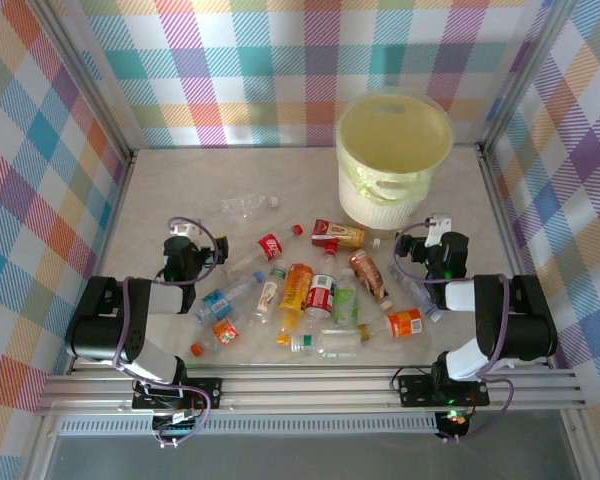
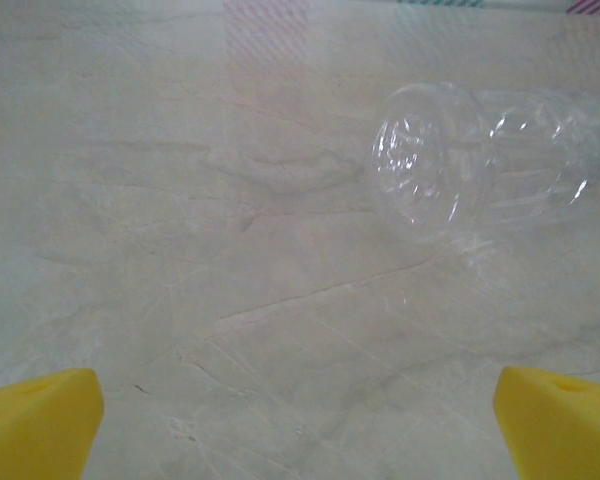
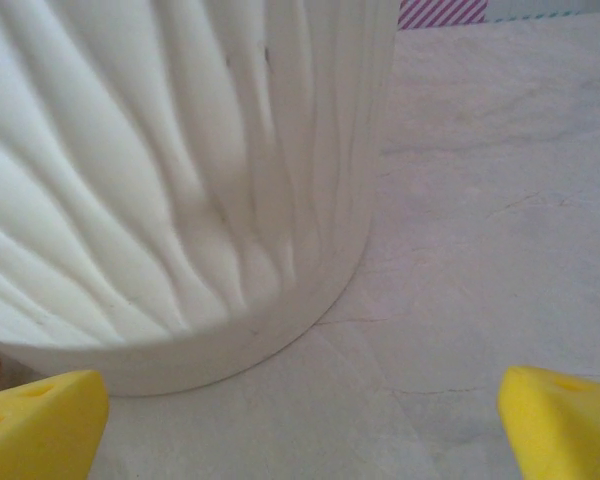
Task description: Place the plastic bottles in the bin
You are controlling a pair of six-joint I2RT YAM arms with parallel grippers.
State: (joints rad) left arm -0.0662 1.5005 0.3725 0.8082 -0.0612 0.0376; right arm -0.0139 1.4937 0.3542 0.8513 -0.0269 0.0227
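left pincer (image 2: pixel 300 425): wide, empty, facing clear bottle (image 2: pixel 460 170) lying alone on tabletop (image 1: pixel 160 190)
right pincer (image 3: pixel 300 425): wide, empty, just beside bin (image 3: pixel 180 150)
bottles (image 1: pixel 320 295): heap between arms; bin far right
handling: likely light, thin-walled, slick, prone to roll; grip mid-body, across the width

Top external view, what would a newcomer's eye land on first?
The big pale-yellow bin, far back and right of centre on the table, stands out first. Next comes the jumble of plastic bottles strewn across the near middle, with one clear bottle lying apart, farther back on the left.
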